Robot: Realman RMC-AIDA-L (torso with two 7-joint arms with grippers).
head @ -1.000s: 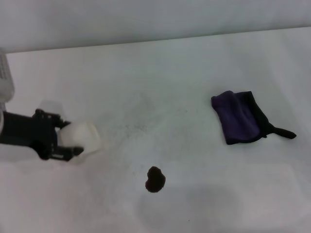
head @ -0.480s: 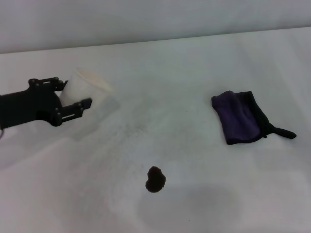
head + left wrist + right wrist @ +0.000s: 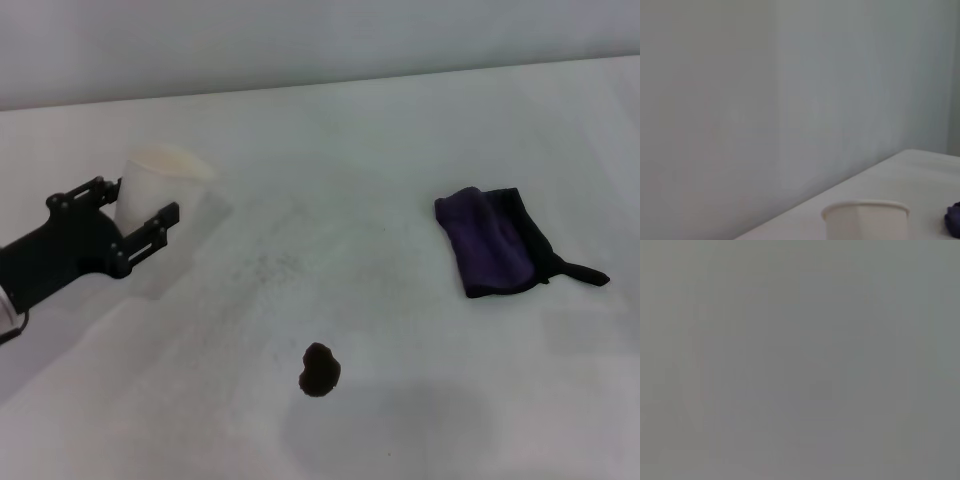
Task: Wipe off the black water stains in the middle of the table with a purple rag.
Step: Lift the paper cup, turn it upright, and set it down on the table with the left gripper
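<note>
The black water stains (image 3: 319,369) are one small dark blob on the white table (image 3: 350,190), near its front middle. To the right of it, well apart, the purple rag (image 3: 489,241) lies folded, its thin black loop trailing to the right. A sliver of the rag (image 3: 954,218) shows in the left wrist view. At the far left my left gripper (image 3: 136,204) is shut on a white paper cup (image 3: 153,182), held upright; the cup's rim (image 3: 865,210) fills the wrist view's lower part. My right gripper is out of view.
Faint grey speckled smudges (image 3: 265,265) mark the table between the cup and the stain. A pale wall (image 3: 300,40) runs along the table's far edge. The right wrist view shows only flat grey.
My left gripper has swung up and back from low over the table at the left. The cup, tipped on its side a second ago, now stands upright in the fingers. Stain and rag are unmoved.
</note>
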